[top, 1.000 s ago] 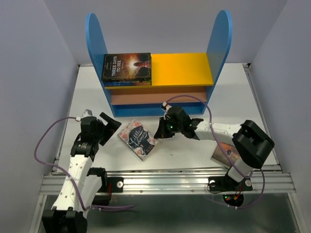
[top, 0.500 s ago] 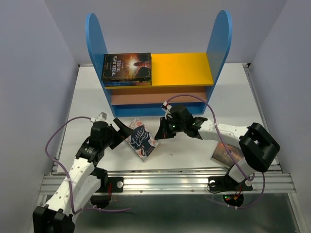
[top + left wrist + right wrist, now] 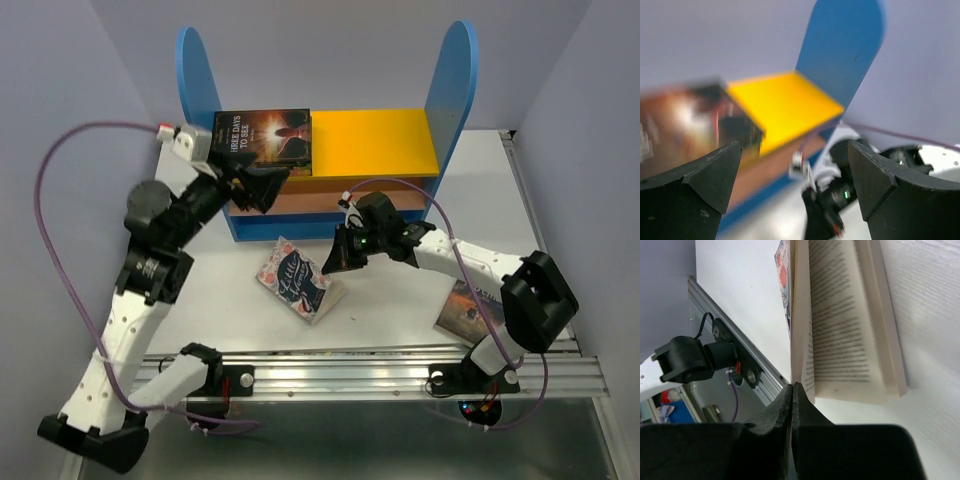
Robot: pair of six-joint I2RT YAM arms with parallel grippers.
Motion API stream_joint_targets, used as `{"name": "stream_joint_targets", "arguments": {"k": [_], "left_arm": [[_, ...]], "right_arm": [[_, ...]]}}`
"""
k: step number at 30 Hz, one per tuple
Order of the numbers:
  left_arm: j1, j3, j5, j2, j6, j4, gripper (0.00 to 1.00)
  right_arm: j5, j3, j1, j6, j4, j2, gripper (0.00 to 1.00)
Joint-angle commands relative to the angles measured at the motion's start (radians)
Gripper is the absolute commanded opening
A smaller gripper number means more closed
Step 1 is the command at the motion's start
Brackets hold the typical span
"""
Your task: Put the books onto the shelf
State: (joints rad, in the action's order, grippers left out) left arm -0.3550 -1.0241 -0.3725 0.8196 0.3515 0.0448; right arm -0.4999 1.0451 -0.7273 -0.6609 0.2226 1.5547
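Observation:
A pale-covered book [image 3: 295, 278] lies on the white table in front of the shelf [image 3: 375, 140]. Its right edge is raised, and my right gripper [image 3: 343, 262] is shut on that edge. In the right wrist view the closed fingertips [image 3: 792, 390] pinch the front cover and first leaves, while the printed pages [image 3: 840, 315] fan open beside them. A dark book [image 3: 262, 138] lies flat on the left half of the yellow top board. My left gripper [image 3: 262, 190] hangs open and empty in the air above and in front of it. The left wrist view is blurred and shows the yellow board [image 3: 782, 102].
Another book [image 3: 462, 310] lies near the table's front right, partly under the right arm. The shelf's tall blue side panels [image 3: 450, 70] rise on either side of it. The aluminium rail [image 3: 350, 375] runs along the near edge. A purple cable [image 3: 60, 170] loops left of the raised left arm.
My left arm has swung up from the table beside the pale book to the shelf's left front. The right gripper has tipped the book's right edge upward and risen slightly.

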Motion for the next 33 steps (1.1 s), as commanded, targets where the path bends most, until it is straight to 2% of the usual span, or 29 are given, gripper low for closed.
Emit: {"name": "stream_joint_targets", "arguments": {"k": [1, 2, 3, 4, 5, 6, 9, 10, 11, 12, 14, 16, 17, 20, 22, 23, 25, 29, 31, 33], "left_arm": [[-0.018, -0.339, -0.268, 0.217, -0.392, 0.049, 0.99], [-0.021, -0.464, -0.411, 0.255, -0.566, 0.006, 0.99], [-0.035, -0.534, -0.471, 0.319, -0.682, -0.176, 0.99], [-0.041, -0.606, -0.579, 0.346, -0.8, -0.285, 0.99], [-0.042, -0.704, -0.636, 0.375, -1.055, -0.381, 0.99], [-0.048, -0.729, -0.681, 0.38, -1.189, -0.572, 0.99], [-0.071, -0.671, -0.611, 0.319, -1.53, -0.758, 0.99], [-0.085, -0.616, -0.555, 0.293, -1.552, -0.747, 0.99], [-0.099, -0.5, -0.531, 0.264, -1.585, -0.741, 0.99], [-0.111, -0.441, -0.516, 0.213, -1.664, -0.746, 0.99], [-0.184, -0.284, -0.449, 0.176, -1.697, -0.75, 0.99], [-0.255, -0.217, -0.384, 0.153, -1.724, -0.789, 0.99], [-0.312, -0.167, -0.328, 0.148, -1.691, -0.79, 0.99], [-0.354, -0.078, -0.296, 0.135, -1.626, -0.78, 0.99], [-0.372, 0.0, -0.255, 0.13, -1.556, -0.683, 0.99], [-0.381, 0.103, -0.196, 0.13, -1.484, -0.64, 0.99], [-0.42, 0.182, -0.145, 0.133, -1.47, -0.576, 0.99], [-0.42, 0.24, -0.171, 0.093, -1.384, -0.513, 0.99], [-0.414, 0.283, -0.169, 0.121, -1.45, -0.554, 0.99], [-0.366, 0.329, -0.253, 0.112, -1.482, -0.574, 0.99]], "right_arm": [[-0.091, 0.085, 0.031, -0.016, 0.011, 0.016, 0.0], [-0.098, 0.104, 0.031, -0.022, 0.012, 0.027, 0.01], [-0.12, 0.11, 0.031, -0.026, 0.014, 0.031, 0.01], [-0.13, 0.112, 0.031, -0.042, 0.014, 0.034, 0.01], [-0.138, 0.112, 0.031, -0.049, 0.014, 0.044, 0.01], [-0.14, 0.11, 0.031, -0.063, 0.017, 0.047, 0.01], [-0.128, 0.099, 0.031, -0.077, 0.026, 0.051, 0.01], [-0.127, 0.093, 0.031, -0.092, 0.027, 0.051, 0.01], [-0.126, 0.087, 0.031, -0.1, 0.027, 0.05, 0.01], [-0.111, 0.075, 0.031, -0.109, 0.027, 0.045, 0.01], [-0.104, 0.064, 0.031, -0.13, 0.027, 0.041, 0.01], [-0.098, 0.059, 0.031, -0.153, 0.032, 0.039, 0.01], [-0.097, 0.056, 0.031, -0.16, 0.035, 0.038, 0.01], [-0.085, 0.055, 0.031, -0.178, 0.049, 0.039, 0.01], [-0.088, 0.052, 0.031, -0.189, 0.049, 0.039, 0.01], [-0.092, 0.052, 0.031, -0.201, 0.049, 0.042, 0.01], [-0.111, 0.058, 0.031, -0.212, 0.05, 0.05, 0.01], [-0.132, 0.067, 0.031, -0.227, 0.072, 0.07, 0.01], [-0.172, 0.095, 0.031, -0.233, 0.084, 0.091, 0.01], [-0.183, 0.107, 0.031, -0.249, 0.101, 0.097, 0.01]]}}
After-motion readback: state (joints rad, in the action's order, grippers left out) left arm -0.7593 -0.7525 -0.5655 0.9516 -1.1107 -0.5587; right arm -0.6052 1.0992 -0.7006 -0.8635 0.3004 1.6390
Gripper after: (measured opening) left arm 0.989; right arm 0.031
